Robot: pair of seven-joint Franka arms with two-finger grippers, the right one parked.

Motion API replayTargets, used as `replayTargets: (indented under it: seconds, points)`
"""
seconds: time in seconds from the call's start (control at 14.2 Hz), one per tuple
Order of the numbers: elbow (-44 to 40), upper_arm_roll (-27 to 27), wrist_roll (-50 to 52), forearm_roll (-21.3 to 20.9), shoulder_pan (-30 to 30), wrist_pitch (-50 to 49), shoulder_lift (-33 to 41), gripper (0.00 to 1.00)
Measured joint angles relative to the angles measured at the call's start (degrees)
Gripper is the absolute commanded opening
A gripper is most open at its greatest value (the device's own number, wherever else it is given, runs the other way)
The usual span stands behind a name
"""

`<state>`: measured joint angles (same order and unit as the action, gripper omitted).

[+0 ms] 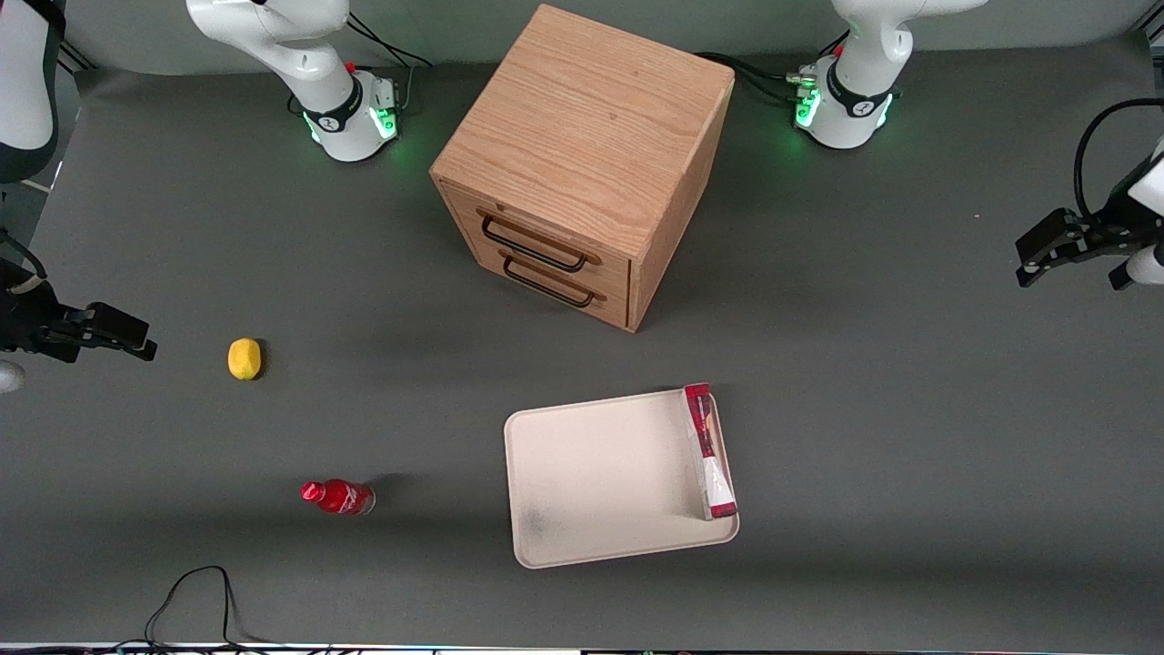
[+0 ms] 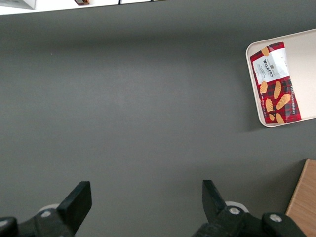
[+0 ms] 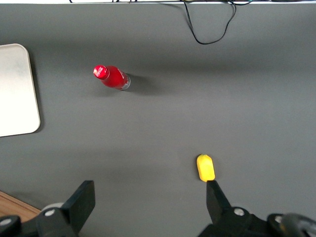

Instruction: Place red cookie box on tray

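Note:
The red cookie box (image 1: 709, 450) lies on the cream tray (image 1: 600, 478), propped along the tray's rim at the working arm's end. The wrist view shows the same box (image 2: 275, 82) face up with cookie pictures, inside the tray (image 2: 306, 54). My left gripper (image 1: 1046, 255) hangs high near the working arm's end of the table, well away from the tray and farther from the front camera than it. Its fingers (image 2: 79, 200) stand wide apart over bare grey mat, so the gripper (image 2: 146, 202) is open and holds nothing.
A wooden drawer cabinet (image 1: 582, 164) stands farther from the front camera than the tray. A small red bottle (image 1: 338, 497) and a yellow lemon-like object (image 1: 244, 358) lie toward the parked arm's end. A black cable (image 1: 195, 600) loops near the table's front edge.

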<state>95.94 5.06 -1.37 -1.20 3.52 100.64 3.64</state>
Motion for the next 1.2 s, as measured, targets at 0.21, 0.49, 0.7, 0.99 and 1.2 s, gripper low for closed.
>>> replayTargets:
  seconds: [0.21, 0.49, 0.7, 0.99, 1.2]
  points:
    - [-0.6, -0.3, 3.9, 0.0, -1.9, -1.5, 0.5, 1.0]
    - [-1.7, -2.4, 5.0, 0.0, -4.2, -4.7, 0.6, 1.0]
    - [-2.2, -2.9, 5.0, 0.1, -4.2, -8.0, 0.6, 1.0]
    - [-2.3, -2.9, 4.9, 0.1, -4.2, -9.7, 0.6, 1.0]
    - [-2.4, -2.9, 4.9, 0.1, -4.2, -9.8, 0.6, 1.0]
